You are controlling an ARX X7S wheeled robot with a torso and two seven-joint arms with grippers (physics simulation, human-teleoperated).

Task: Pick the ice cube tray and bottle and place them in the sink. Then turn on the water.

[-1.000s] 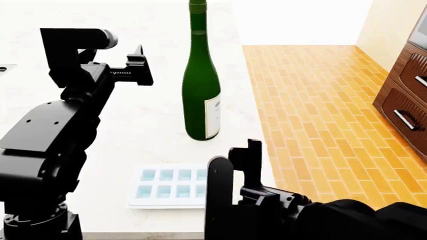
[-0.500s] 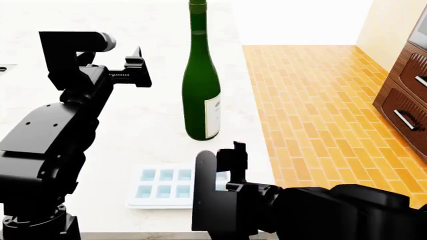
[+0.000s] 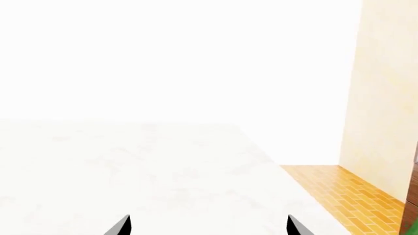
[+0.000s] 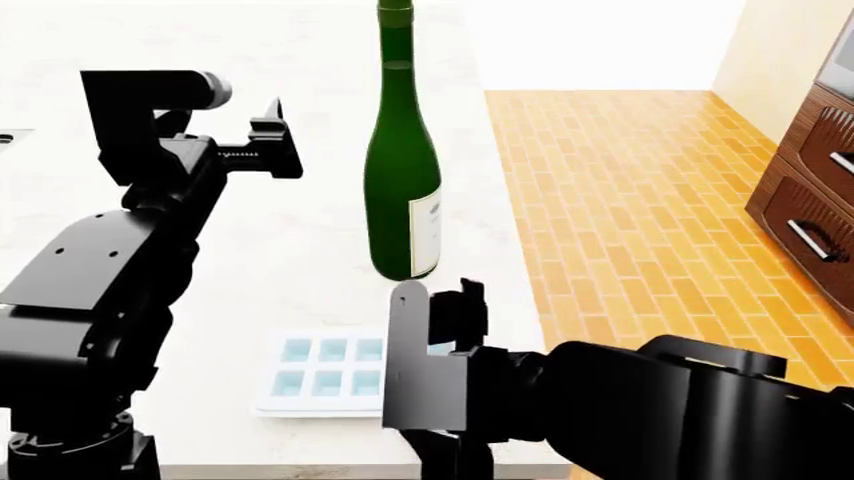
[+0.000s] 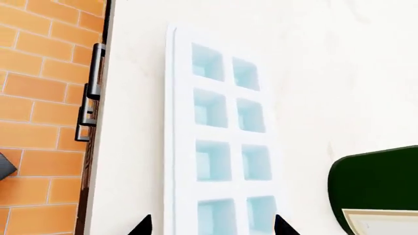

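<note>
Swinging in from the lower right, the black right gripper [image 4: 434, 330] has slid left and now hangs over the tray's right end, jaws parted, nothing held. White marbled countertop [image 4: 307, 230] fills the frame's left half. Tall dark green glass bottle [image 4: 403, 160] stands upright at top centre, neck straight up. Flat white plastic ice cube tray [image 4: 327, 375] lies lower centre, long axis left-to-right, pale-blue cells up. Black left gripper [image 4: 274, 135], upper left, is spread wide and empty.

Bottle [image 4: 404, 170] upright on countertop [image 4: 307, 230], ice cube tray [image 4: 327, 372] before it.
</note>
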